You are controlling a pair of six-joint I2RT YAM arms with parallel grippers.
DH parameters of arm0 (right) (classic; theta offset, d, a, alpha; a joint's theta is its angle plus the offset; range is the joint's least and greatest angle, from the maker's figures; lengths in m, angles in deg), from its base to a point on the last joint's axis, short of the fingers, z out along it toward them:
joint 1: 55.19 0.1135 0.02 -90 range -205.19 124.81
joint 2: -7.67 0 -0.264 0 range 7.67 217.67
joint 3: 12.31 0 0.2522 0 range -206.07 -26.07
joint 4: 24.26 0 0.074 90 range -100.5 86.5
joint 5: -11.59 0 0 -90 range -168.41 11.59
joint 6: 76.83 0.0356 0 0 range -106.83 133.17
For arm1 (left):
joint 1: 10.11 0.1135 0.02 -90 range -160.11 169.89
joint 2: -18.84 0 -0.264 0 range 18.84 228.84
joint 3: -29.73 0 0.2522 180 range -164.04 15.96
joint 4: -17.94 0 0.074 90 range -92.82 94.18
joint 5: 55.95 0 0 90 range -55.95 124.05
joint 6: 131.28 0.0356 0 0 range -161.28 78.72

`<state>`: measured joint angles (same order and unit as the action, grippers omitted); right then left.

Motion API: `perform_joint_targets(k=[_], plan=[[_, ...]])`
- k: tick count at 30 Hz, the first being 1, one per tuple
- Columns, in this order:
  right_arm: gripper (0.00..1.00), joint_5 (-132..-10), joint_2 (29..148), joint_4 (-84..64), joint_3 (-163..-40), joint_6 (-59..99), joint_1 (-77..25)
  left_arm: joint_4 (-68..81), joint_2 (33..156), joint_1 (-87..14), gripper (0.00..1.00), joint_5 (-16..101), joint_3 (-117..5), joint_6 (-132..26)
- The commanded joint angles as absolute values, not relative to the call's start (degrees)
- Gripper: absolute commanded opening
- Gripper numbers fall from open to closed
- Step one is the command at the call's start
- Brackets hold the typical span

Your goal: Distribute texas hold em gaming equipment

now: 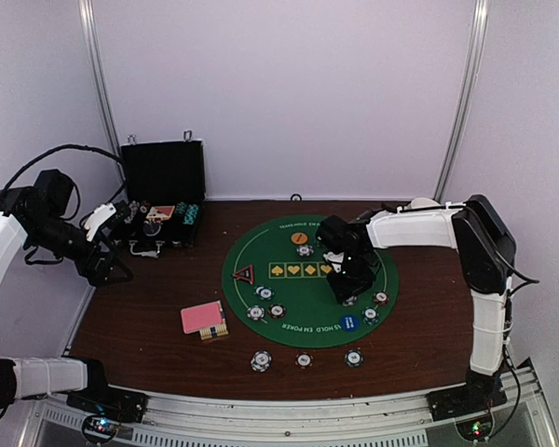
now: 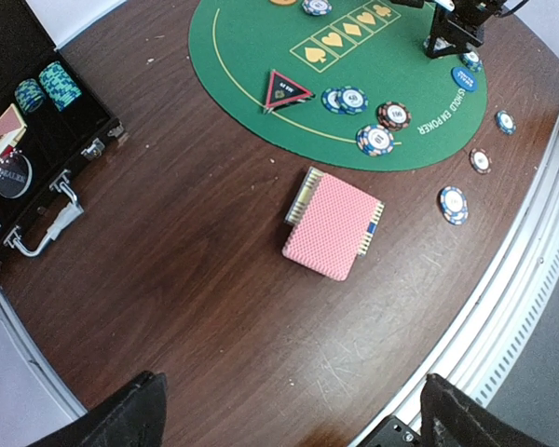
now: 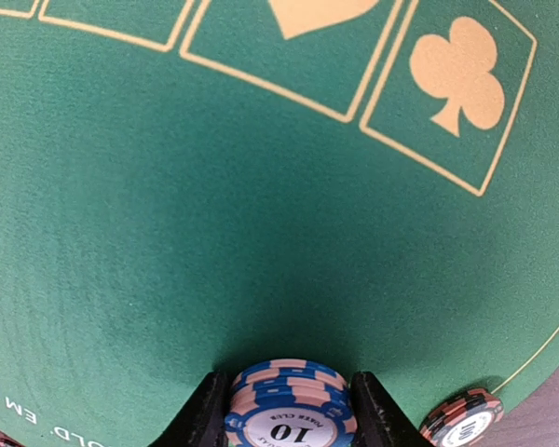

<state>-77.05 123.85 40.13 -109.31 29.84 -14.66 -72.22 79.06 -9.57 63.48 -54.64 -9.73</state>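
Gripping a blue chip with a neighbour close by: what could go wrong

We see the right gripper [image 1: 347, 284] closed part-way on a blue chip [image 3: 289, 414] marked 10. Its two fingers [image 3: 203, 419] press the striped edge from either side. Edge stripes show at more than one level, so it may be a small stack; we cannot tell. Nor can we tell whether it rests on the mat [image 3: 168, 242] or hangs just above it.

Our main worry is the red chip [image 3: 463, 424], which lies just outside the finger on the right of the wrist view, near the mat's edge. If the jaws spread wide on release, that finger could shove it off its spot. In our judgement, opening only a little would avoid that.

Second, the hold is on a thin round rim. Any tilt or quick swing could let the chip pivot, slip out and land on edge. If it is a stack, the lower piece may drop free.

Third, the suit boxes [image 3: 447, 84] lie ahead of the fingertips. A chip let go while travelling forward could slide onto them.

The left gripper [image 1: 110, 268] stands fully open with nothing between its fingers, well apart from the right one. The cards [image 2: 334, 223] lie below and ahead of it. We see little danger there unless both arms reach for the mat at once.
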Motion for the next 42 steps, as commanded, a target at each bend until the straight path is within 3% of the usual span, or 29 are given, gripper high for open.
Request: perform_joint_targets(k=[1,15,34,38,42], plan=[[0.0,-76.7,123.51,39.52,-110.75,30.57,-12.37,-72.12,78.89,-9.84,0.97,64.84,-53.95,-8.94],[0.0,-76.27,121.61,40.06,-108.68,33.74,-4.22,-73.75,80.65,-9.93,0.97,65.59,-52.27,-8.55],[0.0,-75.23,117.68,39.46,-103.08,35.68,-3.07,-72.92,80.77,-15.03,0.98,63.71,-50.32,-9.13],[0.09,-75.21,117.84,39.6,-102.53,35.71,-3.07,-72.68,80.95,-16.28,0.98,63.27,-49.42,-9.55],[0.37,-75.49,116.81,39.89,-102.72,35.91,-3.08,-71.56,81.56,-18.13,0.98,61.7,-48.45,-10.04]])
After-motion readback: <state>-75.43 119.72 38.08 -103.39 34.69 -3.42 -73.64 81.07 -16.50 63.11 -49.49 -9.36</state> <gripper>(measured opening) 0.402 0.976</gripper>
